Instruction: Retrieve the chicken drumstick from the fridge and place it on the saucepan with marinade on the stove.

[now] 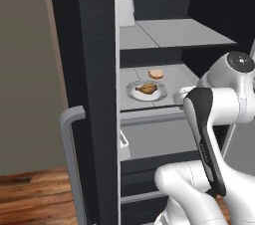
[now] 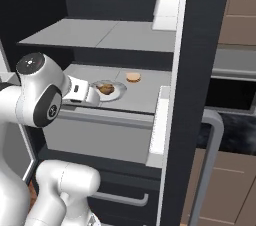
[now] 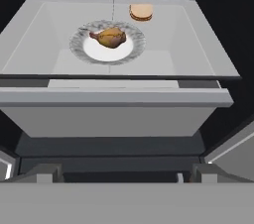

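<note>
White plate (image 3: 79, 44), tan bun (image 3: 141, 12) behind it, wooden floor (image 1: 35, 199)

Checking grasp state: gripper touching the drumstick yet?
Apart. The hand view shows the chicken drumstick on its plate, well beyond the gripper.

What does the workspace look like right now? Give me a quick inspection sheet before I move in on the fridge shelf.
Surface: grey fridge shelf inside the open fridge.
Job's things: chicken drumstick lies on a white round plate on that shelf, untouched. Saucepan and stove: nothing seen.
Clutter: small round tan bun behind the plate, apart from it; white box on the upper shelf.
Grippers: gripper in front of the shelf, open, holding nothing, short of the plate.
Cables: nothing seen.
Surroundings: fridge door swung open with grey bar handle; wood floor.
</note>
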Available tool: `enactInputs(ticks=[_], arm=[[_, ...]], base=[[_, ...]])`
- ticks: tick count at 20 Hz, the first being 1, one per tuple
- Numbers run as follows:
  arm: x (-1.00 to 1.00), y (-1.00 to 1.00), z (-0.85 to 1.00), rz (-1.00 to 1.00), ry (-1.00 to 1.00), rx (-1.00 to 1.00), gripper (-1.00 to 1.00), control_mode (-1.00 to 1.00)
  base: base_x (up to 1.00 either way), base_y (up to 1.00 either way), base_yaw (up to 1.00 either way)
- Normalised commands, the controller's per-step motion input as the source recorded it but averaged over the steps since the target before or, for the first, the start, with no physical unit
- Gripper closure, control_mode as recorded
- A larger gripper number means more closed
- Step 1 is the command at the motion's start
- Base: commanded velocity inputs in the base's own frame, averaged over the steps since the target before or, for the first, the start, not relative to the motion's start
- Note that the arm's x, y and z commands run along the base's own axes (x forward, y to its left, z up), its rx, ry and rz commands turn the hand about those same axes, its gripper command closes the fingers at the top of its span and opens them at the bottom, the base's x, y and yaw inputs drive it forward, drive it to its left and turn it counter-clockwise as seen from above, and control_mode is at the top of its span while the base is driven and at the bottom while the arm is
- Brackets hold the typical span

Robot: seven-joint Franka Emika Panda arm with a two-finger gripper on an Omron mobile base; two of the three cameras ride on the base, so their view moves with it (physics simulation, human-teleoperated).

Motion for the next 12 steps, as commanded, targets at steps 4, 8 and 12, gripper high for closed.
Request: enactInputs(ticks=[4, 8, 12], arm=[[0.0, 0.0, 0.0, 0.0, 0.0, 0.0, -1.0, 1.0], [0.0, 0.0, 0.0, 0.0, 0.0, 0.0, -1.0, 1.0], [0.02, 0.0, 0.0, 0.0, 0.0, 0.0, -1.0, -1.0]], base=[[0.09, 0.0, 0.0], [0.3, 0.0, 0.0], [0.15, 0.0, 0.0]])
